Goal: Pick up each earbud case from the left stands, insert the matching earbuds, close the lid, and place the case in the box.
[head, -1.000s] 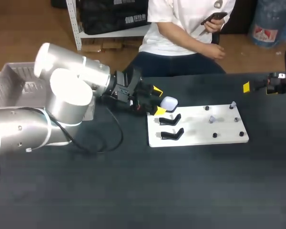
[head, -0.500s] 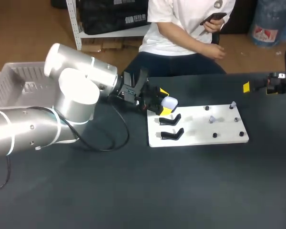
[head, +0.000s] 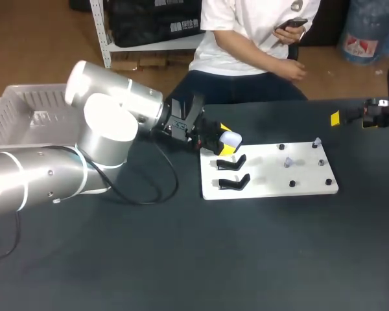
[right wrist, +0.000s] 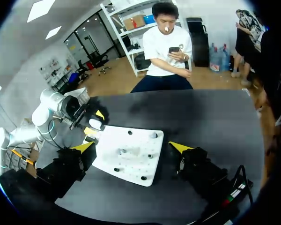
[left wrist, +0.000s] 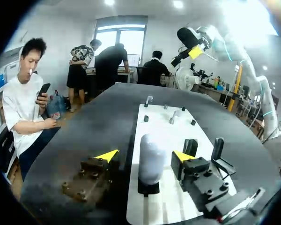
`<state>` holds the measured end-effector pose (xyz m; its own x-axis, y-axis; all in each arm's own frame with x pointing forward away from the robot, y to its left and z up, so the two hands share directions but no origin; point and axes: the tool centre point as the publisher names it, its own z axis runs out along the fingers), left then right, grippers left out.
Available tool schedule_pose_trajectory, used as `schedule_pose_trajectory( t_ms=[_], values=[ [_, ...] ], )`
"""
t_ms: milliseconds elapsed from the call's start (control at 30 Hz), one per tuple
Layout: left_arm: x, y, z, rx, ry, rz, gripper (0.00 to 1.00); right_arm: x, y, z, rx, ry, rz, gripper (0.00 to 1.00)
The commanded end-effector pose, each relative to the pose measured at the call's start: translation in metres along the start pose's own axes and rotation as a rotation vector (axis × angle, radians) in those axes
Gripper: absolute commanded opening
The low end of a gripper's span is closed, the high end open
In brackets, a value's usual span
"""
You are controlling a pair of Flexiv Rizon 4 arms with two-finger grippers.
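Left gripper (left wrist: 145, 155) straddles the white earbud case (left wrist: 151, 150) on its stand (left wrist: 148, 188), fingers spread, not clamped; right gripper (right wrist: 132, 147) hangs open. Lifting, earbuds, lid, box: all ahead.

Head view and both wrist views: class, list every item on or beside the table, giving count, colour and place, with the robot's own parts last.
table: one, dark, under everything
board: one, white, right of the table's middle
stands: three, black, along the board's left edge; two empty
earbud case: one, white, upright on the third stand
earbuds: two, pale, on the board's right half
pegs: four, black, around the earbuds
box: one, pale grey, at the head view's far left
left gripper: yellow-tipped, jaws open either side of the case, gaps showing
right gripper: yellow-tipped, jaws open, empty, at the table's far right
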<state>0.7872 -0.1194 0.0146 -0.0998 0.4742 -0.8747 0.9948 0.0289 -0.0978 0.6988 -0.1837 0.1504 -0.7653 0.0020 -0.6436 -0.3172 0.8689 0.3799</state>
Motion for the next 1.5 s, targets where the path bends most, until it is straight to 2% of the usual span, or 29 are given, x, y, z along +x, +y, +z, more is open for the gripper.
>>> schedule_pose_trajectory(
  t_ms=[33, 400, 533, 1067, 1367, 1500],
  values=[
    [0.0019, 0.0048, 0.0023, 0.01, -0.002, -0.004, 0.68, -0.0002, -0.001, 0.0006, -0.003, 0.0, -0.001, 1.0],
    [0.0049, 0.0048, 0.004, 0.014, 0.001, -0.011, 0.59, -0.0002, -0.001, 0.0006, -0.003, 0.0, -0.001, 1.0],
    [0.0067, 0.005, 0.004, 0.014, -0.003, -0.015, 0.52, -0.0002, -0.001, 0.0006, -0.003, 0.0, -0.001, 1.0],
    [0.0066, 0.0044, 0.0018, 0.014, -0.014, -0.01, 0.48, -0.0002, -0.001, 0.0006, -0.003, 0.0, -0.001, 1.0],
    [0.0066, 0.0037, 0.0031, 0.022, -0.014, -0.004, 0.35, -0.0002, -0.001, 0.0006, -0.003, 0.0, -0.001, 1.0],
    [0.0057, 0.0019, 0.0032, 0.028, -0.017, -0.001, 0.16, -0.0002, -0.001, 0.0006, -0.003, 0.0, -0.001, 1.0]
  ],
)
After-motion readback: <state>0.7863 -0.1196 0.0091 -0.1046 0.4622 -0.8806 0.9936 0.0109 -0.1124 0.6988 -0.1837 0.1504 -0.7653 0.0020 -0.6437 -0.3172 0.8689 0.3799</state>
